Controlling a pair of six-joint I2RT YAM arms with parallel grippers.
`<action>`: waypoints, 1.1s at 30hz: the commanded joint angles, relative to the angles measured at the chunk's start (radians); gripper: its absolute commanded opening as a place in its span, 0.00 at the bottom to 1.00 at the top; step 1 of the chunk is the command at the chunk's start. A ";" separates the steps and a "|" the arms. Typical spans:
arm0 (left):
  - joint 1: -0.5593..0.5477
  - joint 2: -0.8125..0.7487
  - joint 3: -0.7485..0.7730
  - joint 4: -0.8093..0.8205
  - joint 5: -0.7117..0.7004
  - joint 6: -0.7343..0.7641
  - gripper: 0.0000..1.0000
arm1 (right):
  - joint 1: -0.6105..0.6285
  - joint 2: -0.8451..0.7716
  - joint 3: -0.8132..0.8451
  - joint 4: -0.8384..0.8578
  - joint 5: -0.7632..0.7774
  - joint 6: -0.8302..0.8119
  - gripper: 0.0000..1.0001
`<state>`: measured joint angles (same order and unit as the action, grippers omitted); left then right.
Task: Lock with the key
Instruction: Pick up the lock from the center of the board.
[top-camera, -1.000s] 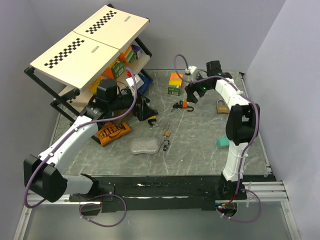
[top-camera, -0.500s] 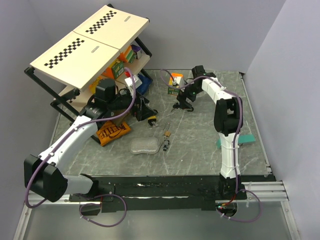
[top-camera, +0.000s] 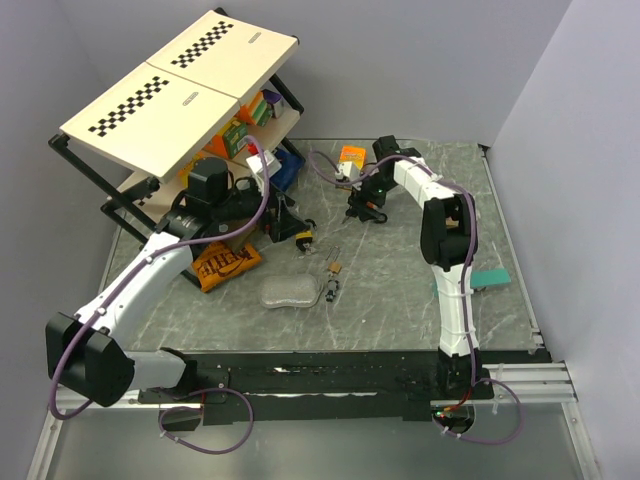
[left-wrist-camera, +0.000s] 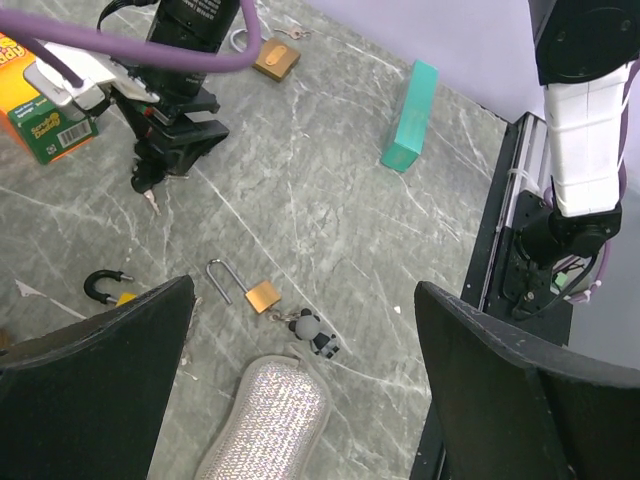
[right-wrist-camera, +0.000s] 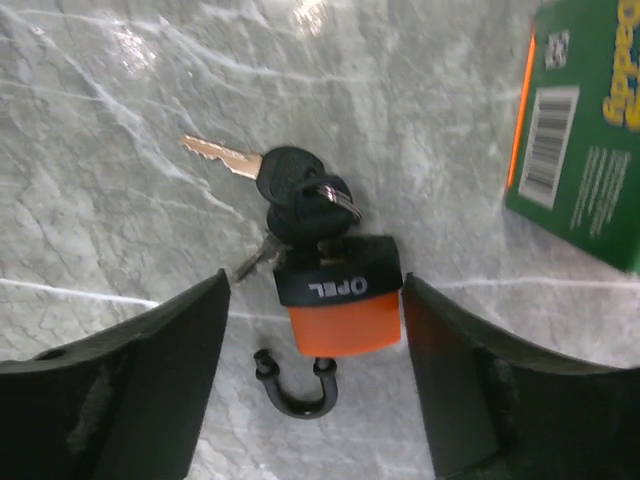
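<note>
An orange and black padlock (right-wrist-camera: 340, 300) lies flat on the grey table, its black shackle (right-wrist-camera: 295, 390) swung open. A black-headed key bunch (right-wrist-camera: 295, 185) sits in its keyhole end, and one silver key (right-wrist-camera: 220, 155) points left. My right gripper (right-wrist-camera: 315, 300) is open and low over the padlock, one finger on each side of the body. The top view shows that gripper (top-camera: 362, 205) covering the lock. My left gripper (left-wrist-camera: 305, 295) hangs open with nothing in it, above a small brass padlock (left-wrist-camera: 263, 295) with a raised shackle.
A panda charm (left-wrist-camera: 315, 335) and a glittery pouch (left-wrist-camera: 265, 420) lie by the brass padlock. A green and orange box (right-wrist-camera: 585, 130) stands just beyond the orange padlock. Also about are a teal block (top-camera: 490, 278), an orange snack bag (top-camera: 225, 262) and a shelf rack (top-camera: 180, 100) at far left.
My right arm swung left and came down over the orange padlock, and its jaws have narrowed a little. The left arm has stayed put.
</note>
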<state>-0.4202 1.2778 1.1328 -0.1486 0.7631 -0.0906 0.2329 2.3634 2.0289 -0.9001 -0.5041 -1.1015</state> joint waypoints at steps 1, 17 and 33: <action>0.012 -0.035 -0.004 0.020 0.015 0.008 0.96 | 0.011 0.011 0.016 0.012 0.004 -0.034 0.65; 0.018 -0.026 -0.044 0.127 0.018 -0.064 0.99 | -0.021 -0.269 -0.133 0.052 -0.111 0.309 0.03; -0.129 0.011 -0.189 0.340 -0.255 -0.253 0.87 | -0.138 -0.648 -0.576 0.391 -0.312 1.262 0.00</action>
<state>-0.5018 1.2678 0.9527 0.0799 0.6113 -0.2672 0.0860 1.8824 1.5585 -0.6594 -0.7643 -0.1493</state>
